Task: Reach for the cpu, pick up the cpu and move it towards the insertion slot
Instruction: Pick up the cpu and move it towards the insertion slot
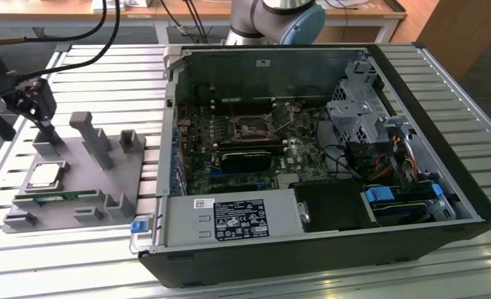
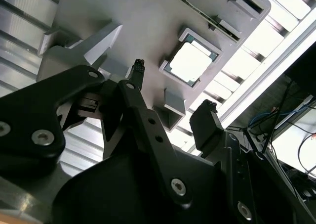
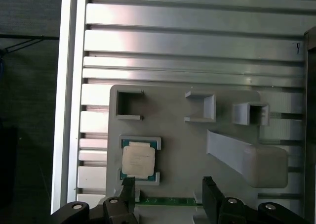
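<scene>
CPU (image 1: 48,175) is sitting flat in its nest on the grey fixture plate (image 1: 86,163), at the exterior view's left, not picked up yet. Your pincer (image 3: 169,190) hangs just above that plate, released, with nothing between its fingers.

Heads up: in the first wrist view the chip lines up with one finger (image 3: 128,187) rather than with the gap. If you drop straight down like that, I'd guess the finger lands on the lid or catches the nest's raised rim. The green memory stick (image 1: 50,197) lies just beside the nest, so a sloppy approach could clip it too. The chip's thin and slick, so a shallow pinch could let it tilt or slip.

Further right is the open case (image 1: 312,249), with the insertion slot (image 1: 252,129) down on the board. Its wall stands between the chip and the slot, so carrying low could mean a bump.
</scene>
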